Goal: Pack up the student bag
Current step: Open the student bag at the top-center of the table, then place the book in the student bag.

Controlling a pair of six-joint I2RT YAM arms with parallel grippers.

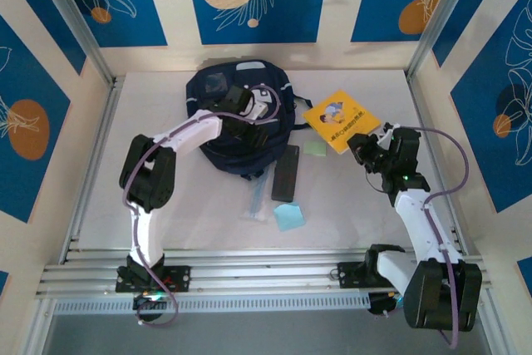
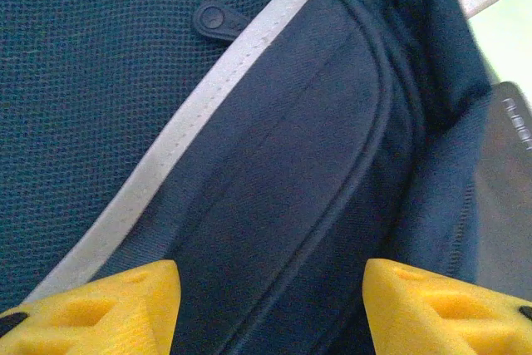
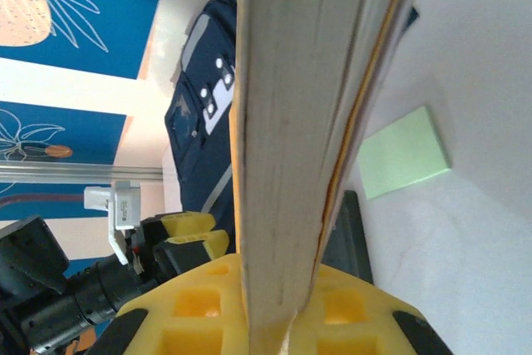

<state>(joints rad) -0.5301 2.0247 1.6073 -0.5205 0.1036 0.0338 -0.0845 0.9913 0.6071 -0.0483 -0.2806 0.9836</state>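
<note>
The student bag (image 1: 208, 97) lies flat at the far middle of the white table (image 1: 191, 205), a soft, slumped navy shape. Close up it shows open mesh beside tight woven cloth, a smooth grey-white stripe (image 2: 187, 135) and a small rubbery zip pull (image 2: 218, 20). The left gripper (image 1: 249, 118) hangs just above this fabric with its yellow fingers (image 2: 108, 309) spread and nothing between them. No open mouth is visible, so the limp cloth may bunch or slide if the fingers close on it rather than on a zip. To the right, the right gripper (image 1: 366, 149) is clenched on one edge of a thin yellow book (image 1: 339, 120), whose pale page block (image 3: 287, 122) runs straight up from the pads. Held by so little of its edge, the glossy cover could pivot or slip out, or jam against the closed bag. Nearby lie a matte black case (image 1: 285, 174), a pale green note (image 1: 316, 148) and a blue pad (image 1: 288, 217), easily swept aside.
</note>
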